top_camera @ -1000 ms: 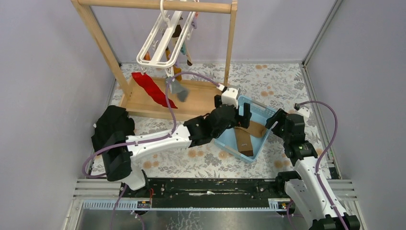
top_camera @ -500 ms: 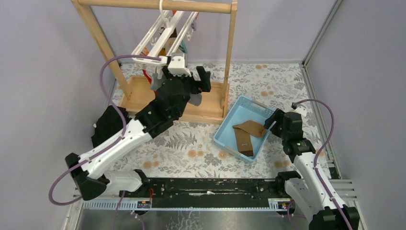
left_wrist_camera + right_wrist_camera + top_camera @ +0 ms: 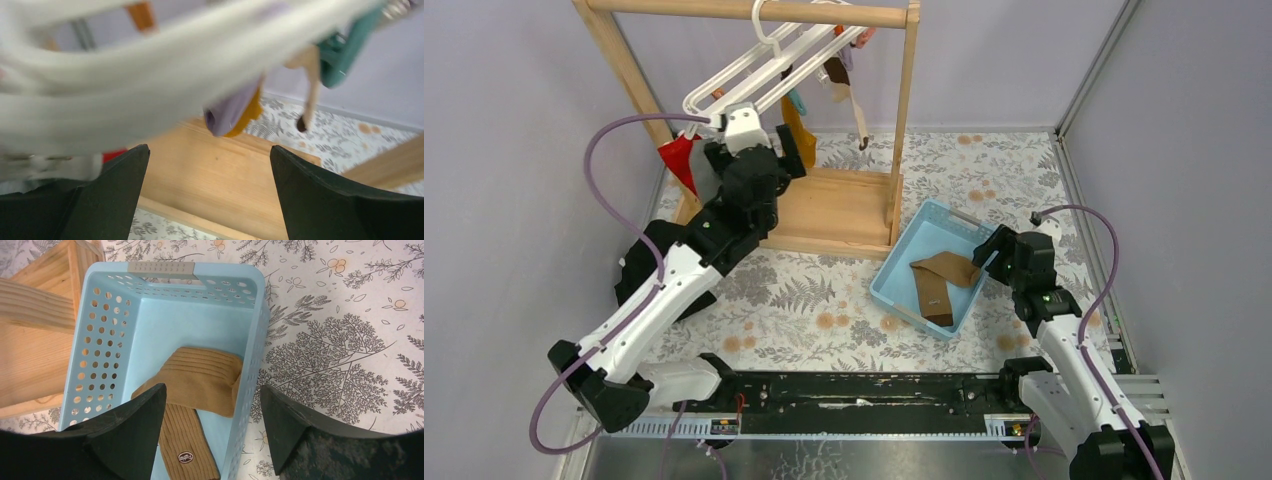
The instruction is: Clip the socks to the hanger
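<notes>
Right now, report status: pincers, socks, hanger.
Left pincer open, at hanger low end. Right pincer open, over sock. One sock in blue basket, unclipped. Nothing on top of it.

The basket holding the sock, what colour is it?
The basket is light blue, seen best in the right wrist view.
</notes>
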`<state>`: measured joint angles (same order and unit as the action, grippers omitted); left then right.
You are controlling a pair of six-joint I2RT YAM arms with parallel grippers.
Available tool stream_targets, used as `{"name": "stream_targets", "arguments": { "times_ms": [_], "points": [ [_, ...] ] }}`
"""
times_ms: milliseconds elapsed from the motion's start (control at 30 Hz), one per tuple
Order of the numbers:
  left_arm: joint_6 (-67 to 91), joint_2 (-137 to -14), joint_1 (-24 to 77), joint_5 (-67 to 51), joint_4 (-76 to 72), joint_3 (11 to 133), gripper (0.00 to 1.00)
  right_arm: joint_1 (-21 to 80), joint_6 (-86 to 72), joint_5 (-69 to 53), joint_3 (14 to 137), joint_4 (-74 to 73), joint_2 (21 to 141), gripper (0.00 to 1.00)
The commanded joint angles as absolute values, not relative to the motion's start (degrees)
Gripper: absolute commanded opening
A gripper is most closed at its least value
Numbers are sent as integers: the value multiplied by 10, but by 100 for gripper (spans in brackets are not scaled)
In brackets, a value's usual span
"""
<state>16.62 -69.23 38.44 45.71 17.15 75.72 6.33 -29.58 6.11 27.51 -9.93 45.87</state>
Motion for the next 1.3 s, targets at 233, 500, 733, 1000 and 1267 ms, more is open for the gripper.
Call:
{"name": "stream_targets", "arguments": {
  "times_ms": [233, 500, 733, 1000, 1267],
  "points": [
    [178, -655, 349, 481, 199, 772, 99, 65, -251, 20, 304, -82, 452, 76],
    [171, -643, 310, 458, 213, 780, 98, 121, -159, -189, 385, 9, 409, 80],
    [185, -653, 305, 426, 222, 785, 98, 218, -119, -185, 596, -31, 559, 81],
    [196, -637, 305, 412, 222, 773, 98, 382, -24, -64, 820, -23, 730, 81],
    [180, -604, 305, 408, 220, 756, 98, 430, -3, -49, 934, 28, 848, 77]
  ]
}}
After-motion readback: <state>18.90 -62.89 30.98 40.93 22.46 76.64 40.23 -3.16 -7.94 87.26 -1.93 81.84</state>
